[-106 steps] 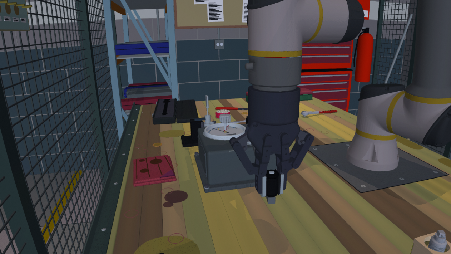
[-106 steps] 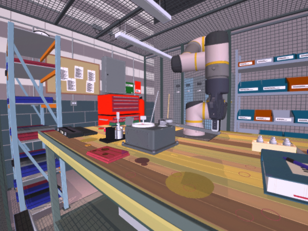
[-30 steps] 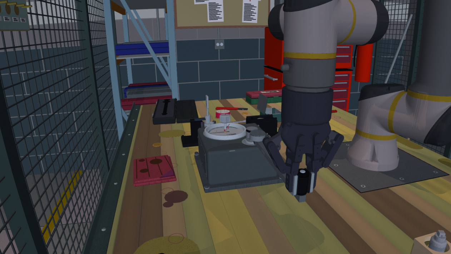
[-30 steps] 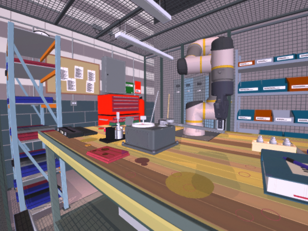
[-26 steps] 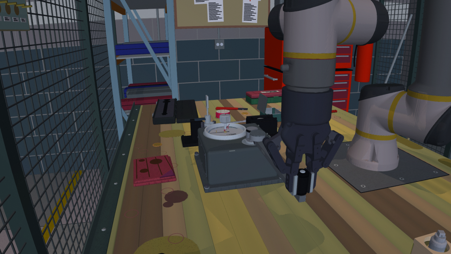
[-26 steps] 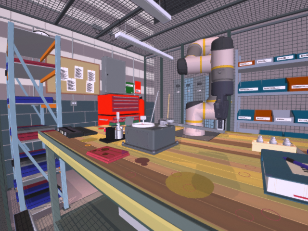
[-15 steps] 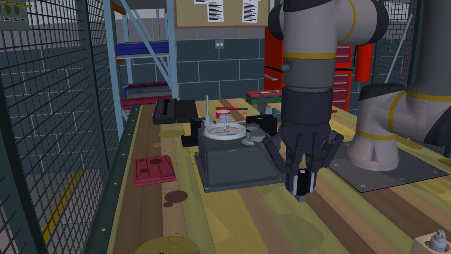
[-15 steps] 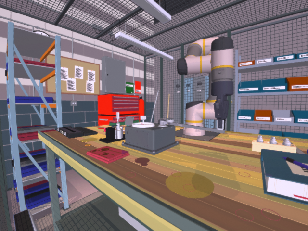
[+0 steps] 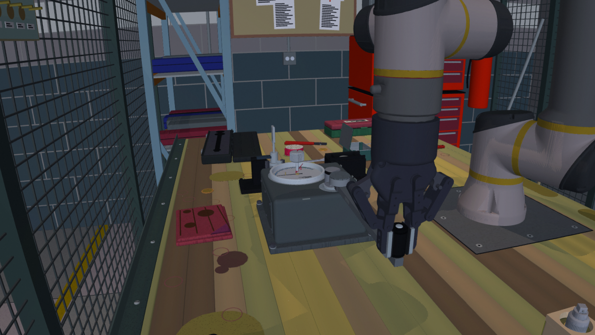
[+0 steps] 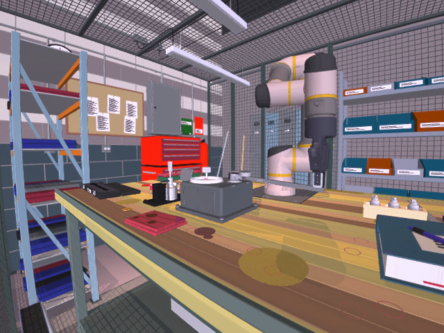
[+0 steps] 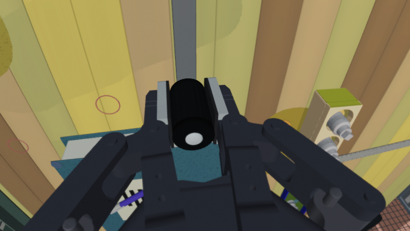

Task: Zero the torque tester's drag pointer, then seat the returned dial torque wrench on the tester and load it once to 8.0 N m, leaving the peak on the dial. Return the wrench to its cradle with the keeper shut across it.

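Note:
In the middle of the wooden bench stands the grey torque tester (image 9: 310, 208) (image 10: 218, 198), with a white round dial (image 9: 296, 173) and a knurled knob (image 9: 296, 156) over it. The dial torque wrench has its head (image 9: 338, 179) on the tester's right side, and its grey beam (image 10: 279, 183) (image 11: 184, 40) runs level out to the black handle (image 9: 398, 239) (image 11: 190, 114), which my gripper (image 9: 398, 243) (image 10: 317, 180) (image 11: 190, 112) grips from above, closed on it. A black cradle (image 9: 348, 161) sits behind the tester.
An open black case (image 9: 231, 146) lies at the bench's far left, with a black stand (image 9: 256, 175) in front of it. A red pad (image 9: 202, 223) lies left of the tester. A wooden socket block (image 10: 393, 209) and a teal binder (image 10: 412, 247) sit at the near right.

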Controlling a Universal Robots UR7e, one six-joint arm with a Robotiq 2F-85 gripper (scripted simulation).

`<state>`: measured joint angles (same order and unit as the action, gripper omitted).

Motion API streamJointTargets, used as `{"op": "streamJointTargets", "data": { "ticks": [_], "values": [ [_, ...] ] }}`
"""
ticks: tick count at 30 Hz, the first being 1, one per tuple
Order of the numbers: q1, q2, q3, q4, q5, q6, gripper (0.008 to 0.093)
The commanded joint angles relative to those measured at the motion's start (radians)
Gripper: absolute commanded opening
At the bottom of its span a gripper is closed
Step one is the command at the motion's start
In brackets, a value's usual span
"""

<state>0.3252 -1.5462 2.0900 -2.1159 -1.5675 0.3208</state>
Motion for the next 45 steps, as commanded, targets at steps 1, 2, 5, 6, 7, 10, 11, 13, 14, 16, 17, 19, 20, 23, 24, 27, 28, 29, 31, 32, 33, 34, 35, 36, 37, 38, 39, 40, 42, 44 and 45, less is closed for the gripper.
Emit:
{"op": "streamJointTargets", "data": {
  "ticks": [1, 2, 5, 6, 7, 10, 11, 13, 14, 16, 17, 19, 20, 23, 24, 27, 28, 29, 31, 32, 33, 34, 35, 36, 37, 38, 39, 40, 42, 44, 45],
  "values": [
    [0.0, -0.001, 0.0, 0.0, -0.001, 0.0, 0.008],
    [0.0, -0.001, 0.0, 0.0, -0.001, 0.0, 0.008],
    [0.0, -0.001, 0.0, 0.0, 0.0, 0.0, 0.008],
    [0.0, -0.001, 0.0, 0.0, 0.0, 0.0, 0.008],
    [0.0, -0.001, 0.0, 0.0, 0.0, 0.0, 0.008],
    [0.0, -0.001, 0.0, 0.0, 0.0, 0.0, 0.008],
    [0.0, -0.001, 0.0, 0.0, 0.0, 0.0, 0.008],
    [0.0, -0.001, 0.0, 0.0, 0.0, 0.0, 0.01],
    [0.0, -0.001, 0.0, 0.0, 0.0, 0.0, 0.012],
    [0.0, -0.001, 0.0, 0.0, 0.0, 0.0, 0.016],
    [0.0, -0.001, 0.0, 0.0, 0.0, 0.0, 0.018],
    [0.0, -0.001, 0.0, 0.0, 0.0, 0.0, 0.022],
    [0.0, -0.001, 0.0, 0.0, 0.0, 0.0, 0.024],
    [0.0, -0.001, 0.0, 0.0, 0.0, 0.0, 0.03],
    [0.0, -0.001, 0.0, 0.0, 0.0, 0.0, 0.032],
    [0.0, -0.001, 0.0, 0.0, 0.0, 0.0, 0.038],
    [0.0, -0.001, 0.0, 0.0, 0.0, 0.0, 0.04],
    [0.0, -0.001, 0.0, 0.0, 0.0, 0.0, 0.042],
    [0.0, -0.001, 0.0, 0.0, 0.0, 0.0, 0.046],
    [0.0, -0.001, 0.0, 0.0, 0.0, 0.0, 0.048],
    [0.0, -0.001, 0.0, 0.0, 0.0, 0.0, 0.05],
    [0.0, -0.001, 0.0, 0.0, 0.0, 0.0, 0.05],
    [0.0, -0.001, 0.0, 0.0, 0.0, 0.0, 0.05],
    [0.0, -0.001, 0.0, 0.0, 0.0, 0.0, 0.05],
    [0.0, -0.001, 0.0, 0.0, 0.0, 0.0, 0.05],
    [0.0, -0.001, 0.0, 0.0, 0.0, 0.0, 0.05],
    [0.0, -0.001, 0.0, 0.0, 0.0, 0.0, 0.05],
    [0.0, -0.001, 0.0, 0.0, 0.0, 0.0, 0.05],
    [0.0, -0.001, 0.0, 0.0, 0.0, 0.0, 0.05],
    [0.0, -0.001, -0.001, 0.0, 0.0, 0.0, 0.05],
    [0.0, -0.001, -0.001, 0.001, 0.0, 0.0, 0.05]
  ]
}}
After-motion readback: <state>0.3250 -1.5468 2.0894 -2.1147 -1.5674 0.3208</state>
